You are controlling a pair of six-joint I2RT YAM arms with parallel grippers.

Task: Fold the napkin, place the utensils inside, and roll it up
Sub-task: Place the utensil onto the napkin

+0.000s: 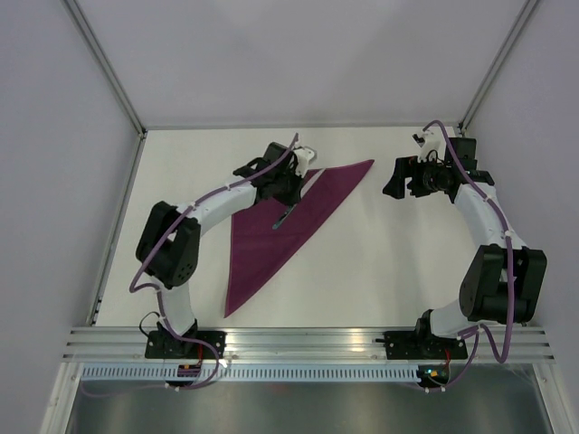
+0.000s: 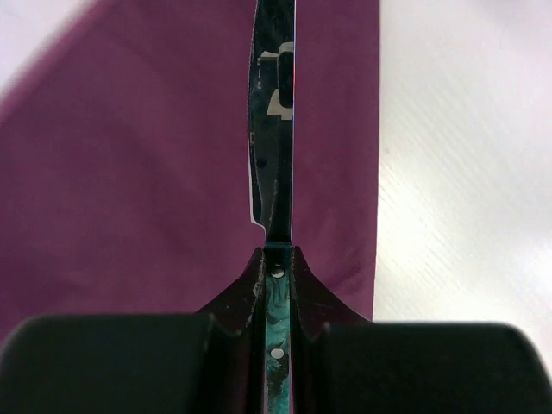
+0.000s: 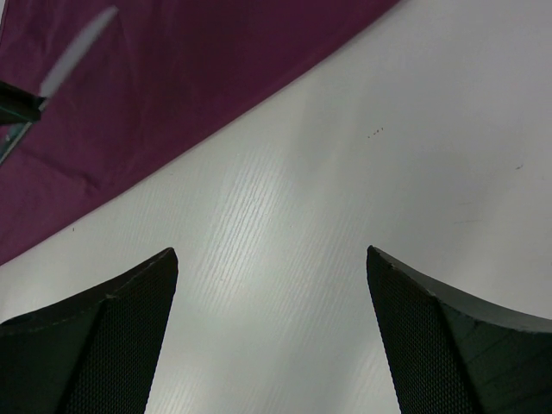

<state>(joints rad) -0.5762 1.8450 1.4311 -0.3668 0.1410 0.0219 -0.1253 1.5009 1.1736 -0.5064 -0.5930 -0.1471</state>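
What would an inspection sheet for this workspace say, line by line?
Surface: white table, faint grain.
Job's things: napkin folded into a flat triangle; one utensil held over it.
Clutter: nothing seen.
Grippers: left gripper shut on the utensil; right gripper open above the table, beside the napkin's edge.
Cables: purple cables run along both arms.
Surroundings: pale walls; metal rail at the near edge.

The top camera looks steeply down from the near edge over the whole white tabletop (image 1: 389, 262), while both wrist cameras sit close above it, each catching the matte magenta-purple cloth napkin (image 2: 129, 172).
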